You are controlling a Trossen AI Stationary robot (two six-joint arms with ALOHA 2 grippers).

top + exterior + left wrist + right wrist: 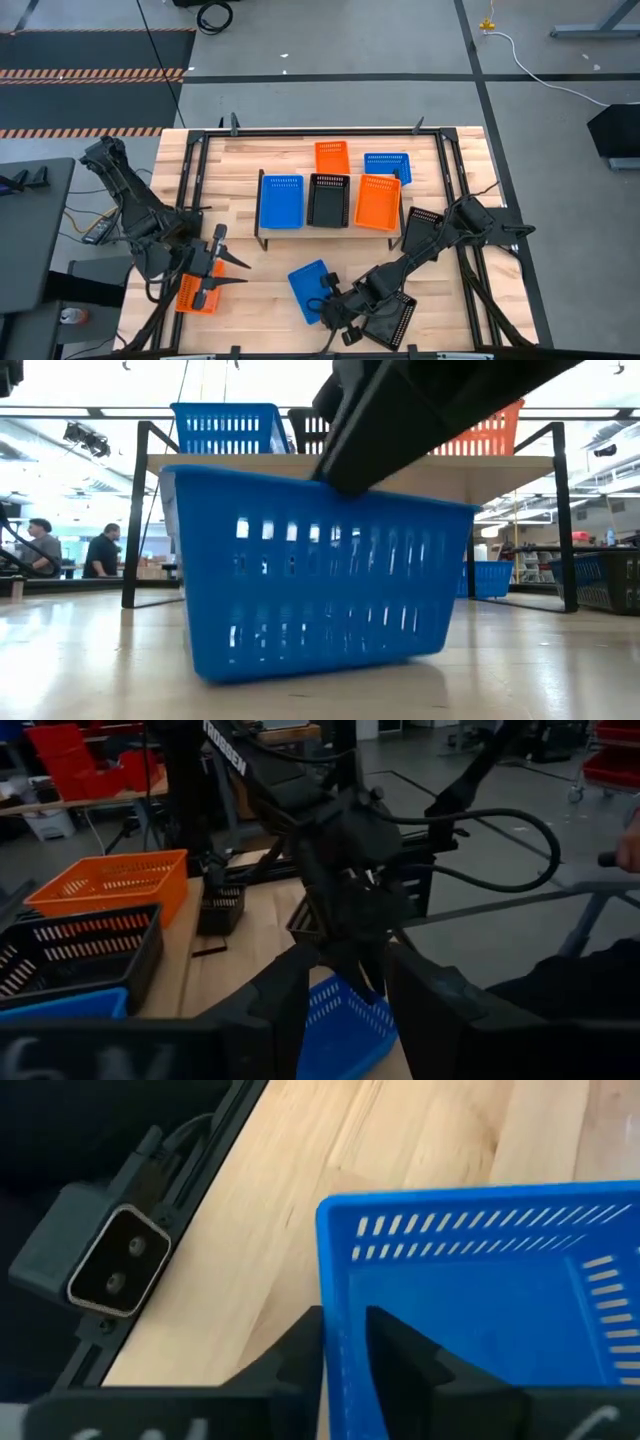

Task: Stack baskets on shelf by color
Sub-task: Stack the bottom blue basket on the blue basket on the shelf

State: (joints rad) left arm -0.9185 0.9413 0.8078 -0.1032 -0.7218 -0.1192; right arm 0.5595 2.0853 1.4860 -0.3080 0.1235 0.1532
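Low: blue basket (310, 575) tilted on table (90, 660) | Right wrist: right hand (345, 1342) straddles its wall, not yet clamped | High: left hand (222, 272) apart near orange basket (197, 295); shelf (330, 226) well away | Risk: rim grip could slip during lift

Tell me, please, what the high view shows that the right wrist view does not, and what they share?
Only the high view shows the shelf carrying a blue, a black and an orange basket, and the left gripper open above an orange basket at the table's near left. Only the right wrist view shows the right gripper with its fingers straddling a basket wall. Both show that loose blue basket on the tabletop.
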